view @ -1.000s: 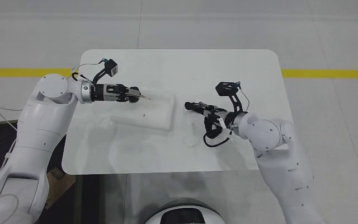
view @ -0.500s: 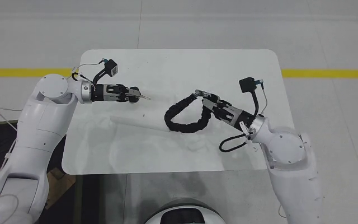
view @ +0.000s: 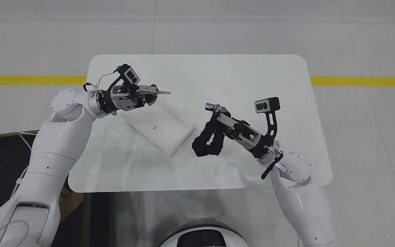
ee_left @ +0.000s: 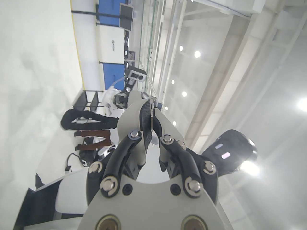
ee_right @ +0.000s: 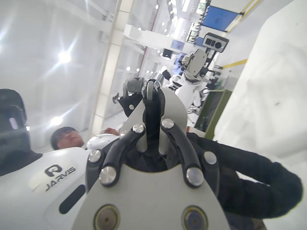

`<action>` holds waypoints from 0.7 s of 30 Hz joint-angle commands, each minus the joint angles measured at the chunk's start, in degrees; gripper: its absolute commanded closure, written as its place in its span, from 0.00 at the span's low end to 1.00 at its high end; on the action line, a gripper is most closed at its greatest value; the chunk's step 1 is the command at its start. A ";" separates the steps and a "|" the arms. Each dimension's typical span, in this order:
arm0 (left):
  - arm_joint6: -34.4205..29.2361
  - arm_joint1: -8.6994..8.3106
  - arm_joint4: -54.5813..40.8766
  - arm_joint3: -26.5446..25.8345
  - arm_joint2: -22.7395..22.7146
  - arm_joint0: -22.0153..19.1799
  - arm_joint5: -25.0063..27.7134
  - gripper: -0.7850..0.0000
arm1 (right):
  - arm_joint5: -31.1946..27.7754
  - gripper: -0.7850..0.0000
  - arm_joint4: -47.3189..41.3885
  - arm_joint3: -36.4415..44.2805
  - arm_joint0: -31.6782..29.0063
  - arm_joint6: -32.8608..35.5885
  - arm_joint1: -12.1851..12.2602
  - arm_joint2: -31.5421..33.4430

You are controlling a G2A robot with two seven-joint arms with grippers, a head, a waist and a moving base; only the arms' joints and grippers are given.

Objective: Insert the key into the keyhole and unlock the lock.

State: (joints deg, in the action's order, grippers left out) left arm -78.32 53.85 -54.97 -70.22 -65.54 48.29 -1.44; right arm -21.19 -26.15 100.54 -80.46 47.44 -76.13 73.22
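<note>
Key now nearer far edge, lock opposite.

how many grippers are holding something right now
2. The left gripper, above the table's left side, grips the key; the right gripper, near the table's middle, grips the lock.

left gripper pinches the key; right gripper clamps the black lock, well apart.
</note>
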 commanded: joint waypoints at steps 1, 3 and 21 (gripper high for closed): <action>-1.42 0.22 1.31 -0.82 0.17 -0.44 0.16 1.00 | -0.42 1.00 -3.14 -2.52 1.65 1.43 -0.32 -1.42; -1.09 0.24 3.15 -1.00 -0.34 -0.68 2.03 1.00 | -0.89 1.00 -3.26 -3.66 2.49 1.46 -0.46 -1.60; 7.30 -0.95 19.00 -19.93 -5.38 9.68 5.55 1.00 | -1.30 1.00 4.88 -0.93 -1.45 -1.13 -0.45 -2.56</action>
State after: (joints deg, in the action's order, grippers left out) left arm -71.42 52.87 -36.24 -89.61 -70.87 57.57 4.31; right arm -22.37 -21.47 99.58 -81.91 46.58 -76.57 70.68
